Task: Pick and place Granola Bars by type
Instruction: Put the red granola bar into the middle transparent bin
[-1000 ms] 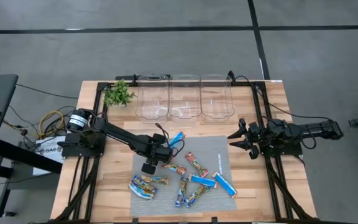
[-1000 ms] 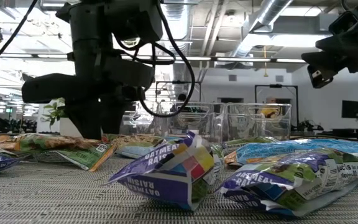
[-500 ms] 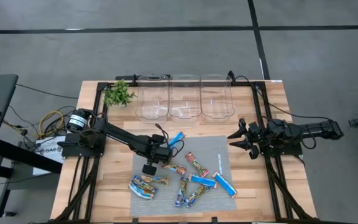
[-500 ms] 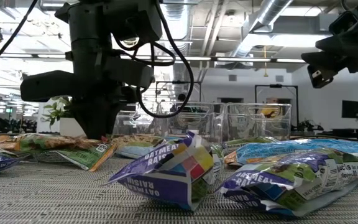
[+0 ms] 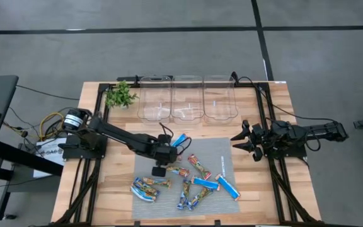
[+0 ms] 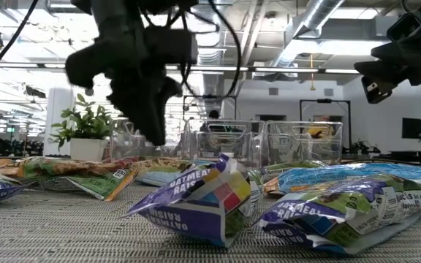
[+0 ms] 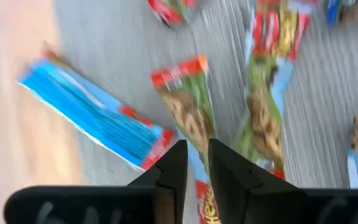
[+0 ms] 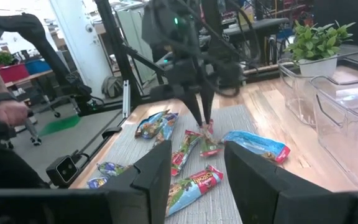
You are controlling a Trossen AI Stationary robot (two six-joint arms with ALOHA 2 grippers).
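Note:
Granola bars lie scattered on the grey mat [image 5: 216, 151]: bright blue ones [image 5: 179, 140] [image 5: 205, 183], red-green-orange ones [image 5: 199, 165], blue-silver-yellow ones [image 5: 145, 188]. My left gripper [image 5: 167, 165] [image 7: 196, 155] points down over the mat's middle and is nearly shut above a red-green-orange bar [image 7: 188, 106] [image 8: 207, 134]. In the low view this gripper [image 6: 154, 135] is blurred above the bars. My right gripper [image 5: 244, 142] [image 8: 197, 186] waits open above the table's right side. My left gripper holds nothing between its two fingers [image 8: 199, 112], coming from above and pointing down. The bar below shows through the narrow gap between them. In the right wrist view the bar lies on the mat beneath the fingertips.
Three clear bins [image 5: 155, 98] [image 5: 188, 98] [image 5: 220, 98] stand in a row at the table's far edge, with a green plant [image 5: 120, 96] to their left. Bare wood [image 5: 115, 176] borders the mat. A person's hand [image 8: 8, 112] shows beyond the table.
My left gripper has moved toward the table's right edge and risen from the mat; it shows blurred in the low view now.

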